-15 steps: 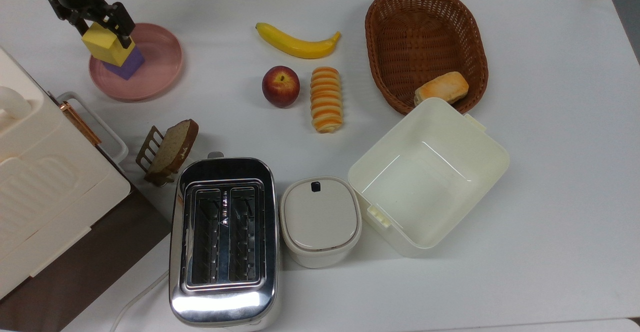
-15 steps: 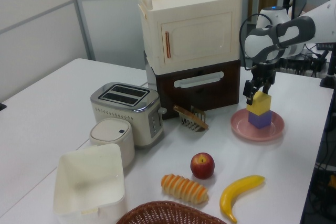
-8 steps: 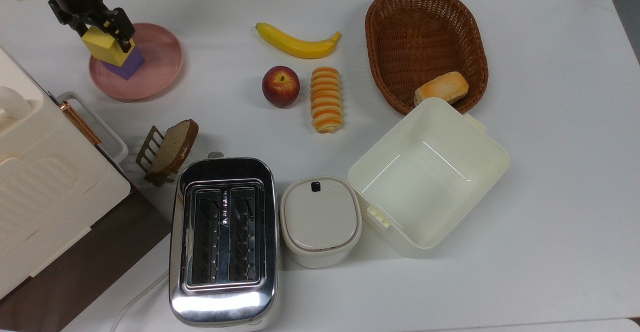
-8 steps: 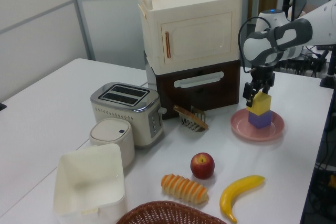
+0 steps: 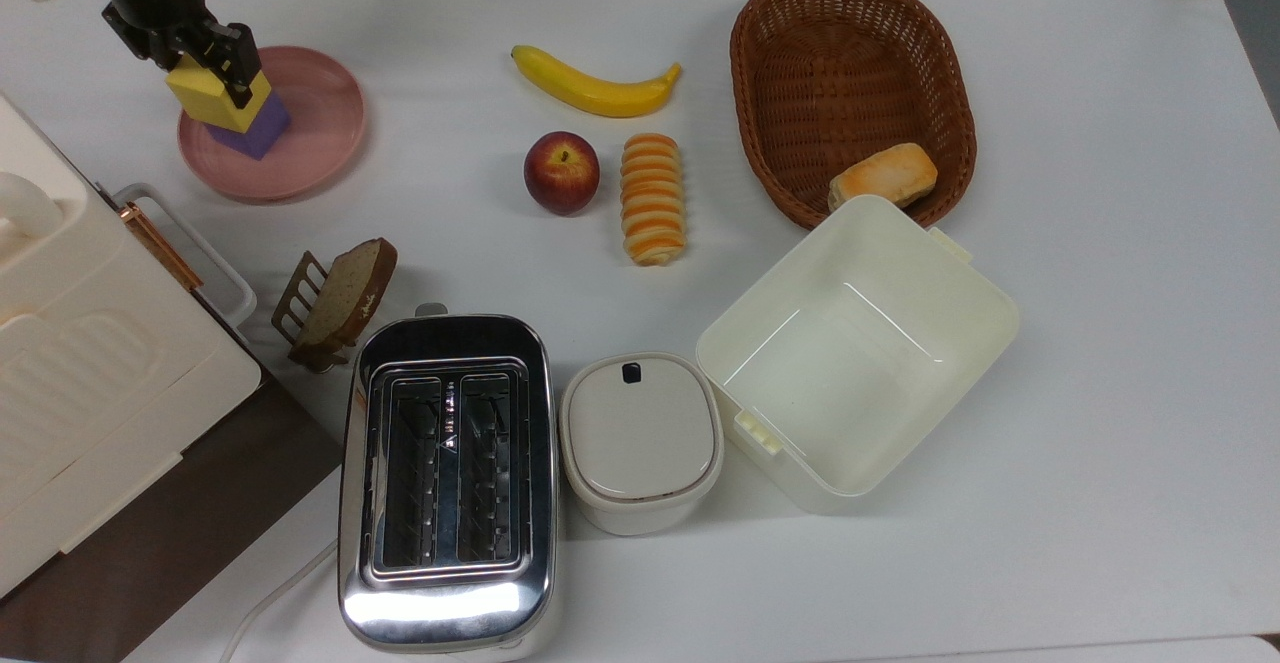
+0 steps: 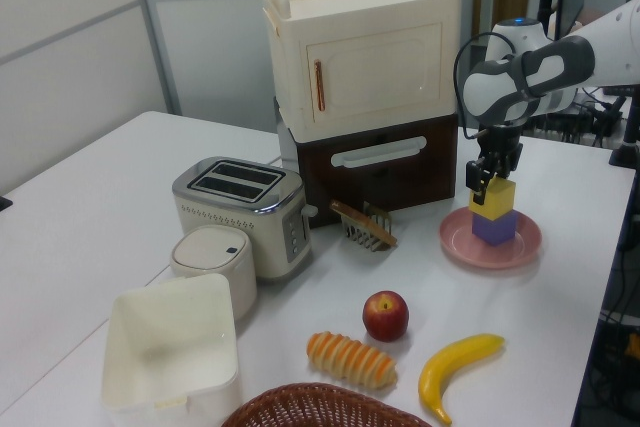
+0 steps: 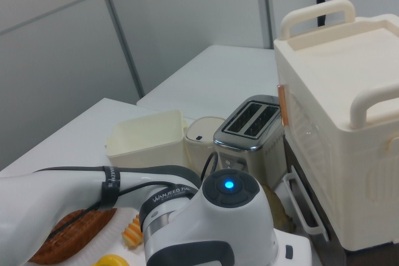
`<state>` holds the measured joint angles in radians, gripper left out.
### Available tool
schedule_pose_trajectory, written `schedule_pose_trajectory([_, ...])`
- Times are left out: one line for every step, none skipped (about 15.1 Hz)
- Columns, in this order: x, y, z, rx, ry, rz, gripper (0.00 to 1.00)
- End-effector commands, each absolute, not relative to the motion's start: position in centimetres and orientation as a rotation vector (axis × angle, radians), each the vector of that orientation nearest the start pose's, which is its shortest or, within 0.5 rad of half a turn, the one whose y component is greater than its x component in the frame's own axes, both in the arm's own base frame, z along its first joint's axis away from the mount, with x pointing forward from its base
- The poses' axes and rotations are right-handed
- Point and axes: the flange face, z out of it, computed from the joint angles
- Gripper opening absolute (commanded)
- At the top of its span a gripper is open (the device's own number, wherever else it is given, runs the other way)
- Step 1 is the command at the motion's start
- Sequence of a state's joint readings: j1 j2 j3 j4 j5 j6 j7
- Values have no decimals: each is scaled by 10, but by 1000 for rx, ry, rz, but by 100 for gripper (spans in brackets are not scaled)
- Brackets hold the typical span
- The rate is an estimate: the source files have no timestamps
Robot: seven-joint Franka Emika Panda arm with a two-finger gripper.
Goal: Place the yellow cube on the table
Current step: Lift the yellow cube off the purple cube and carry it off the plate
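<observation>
Lowering since a second ago, my gripper (image 5: 212, 65) now clamps the yellow cube (image 5: 208, 96), which sits atop the purple cube (image 5: 256, 127) on the pink plate (image 5: 310, 113); bare table (image 5: 420, 143) lies toward the top view's right.

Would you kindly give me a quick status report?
Pincer shut on yellow cube. Cube atop purple cube on pink plate. Table nearby free.
</observation>
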<state>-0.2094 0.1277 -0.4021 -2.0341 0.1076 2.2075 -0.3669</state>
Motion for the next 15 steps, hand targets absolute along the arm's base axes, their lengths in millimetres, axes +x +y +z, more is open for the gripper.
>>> schedule_pose_trajectory([480, -308, 426, -3053, 541, -212, 33])
schedule_pose_trajectory([487, -296, 432, -3038, 572, -206, 33])
schedule_pose_trajectory([500, -276, 437, -3026, 587, -201, 33])
schedule_pose_trajectory([512, -255, 440, -3016, 617, -201, 33])
schedule_pose_trajectory([523, -236, 442, -3006, 652, -201, 33])
schedule_pose_trajectory([535, -210, 442, -3003, 663, -200, 33])
schedule_pose_trajectory([547, -188, 446, -2996, 683, -210, 33])
schedule_pose_trajectory([556, -170, 451, -3002, 697, -217, 34])
schedule_pose_trajectory([563, -152, 455, -3013, 706, -226, 34])
schedule_pose_trajectory([569, -132, 458, -3021, 721, -231, 34])
schedule_pose_trajectory([574, -116, 458, -3030, 734, -233, 34])
schedule_pose_trajectory([577, -102, 455, -3048, 738, -228, 35])
schedule_pose_trajectory([580, -87, 452, -3065, 732, -224, 34])
schedule_pose_trajectory([584, -76, 445, -3083, 735, -213, 35])
schedule_pose_trajectory([586, -75, 443, -3097, 743, -213, 35])
